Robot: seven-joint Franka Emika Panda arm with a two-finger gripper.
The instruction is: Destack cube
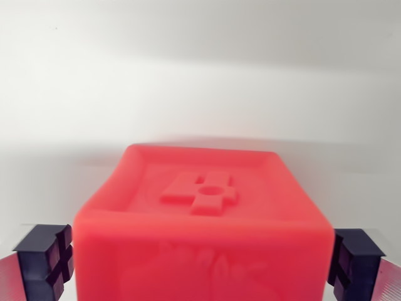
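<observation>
Cube fills lower centre of wrist view, red, between two dark pads of gripper. Left pad just beside cube's side; right pad at cube's edge, not gripping it, slightly blurred. Judgement: gripper open around cube, straddling it. Whether another cube sits beneath: hidden. Top face recessed with raised rim, embossed cross-like figure with round hole. Surface matte, soft-edged, moulded plastic or foam look. Pads navy, grooved in cross pattern for friction. Counter pale, plain, featureless.
</observation>
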